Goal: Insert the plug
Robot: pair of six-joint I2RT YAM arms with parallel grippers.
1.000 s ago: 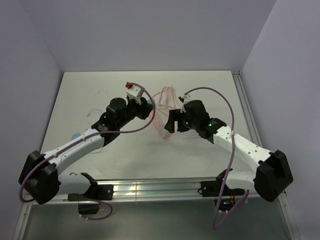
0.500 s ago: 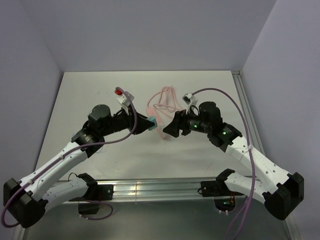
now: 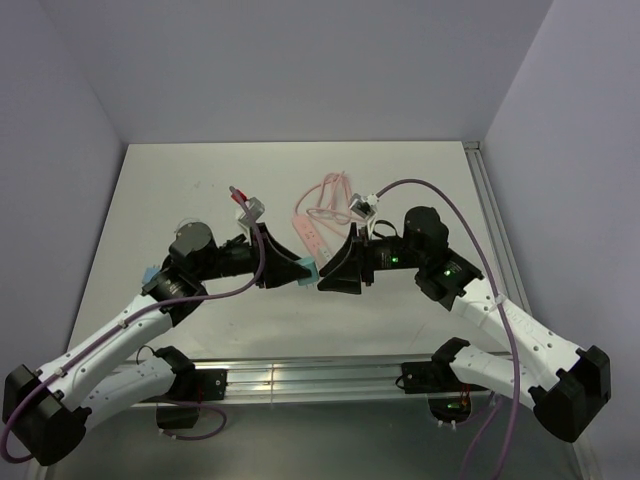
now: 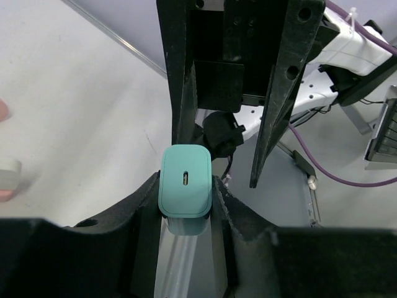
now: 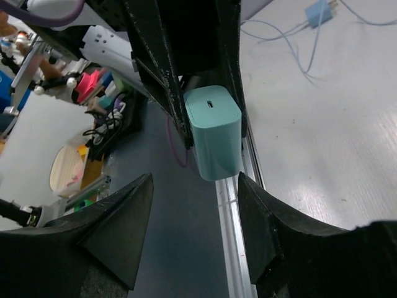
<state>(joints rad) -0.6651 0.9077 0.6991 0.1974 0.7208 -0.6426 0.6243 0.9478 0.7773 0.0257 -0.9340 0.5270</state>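
Note:
My left gripper [image 3: 303, 272] is shut on the teal blocky plug [image 3: 309, 272] and holds it in the air over the table's near middle. In the left wrist view the plug [image 4: 184, 186] sits between my fingers and shows a slot in its face. No wire shows on it. My right gripper [image 3: 328, 281] is open and empty, and faces the plug from the right at close range. In the right wrist view the plug [image 5: 214, 130] hangs just beyond my open right gripper [image 5: 195, 186]. The pink power strip [image 3: 313, 233] lies on the table behind both grippers.
The strip's pink cable [image 3: 328, 195] loops towards the back. A small light-blue piece [image 3: 151, 272] with a thin pale wire lies on the table by the left arm. It also shows in the right wrist view [image 5: 318, 12]. A metal rail [image 3: 300, 378] edges the front.
My left gripper has carried the teal plug from beside the power strip towards the near edge. My right gripper has swung forward to face it. The strip now lies uncovered.

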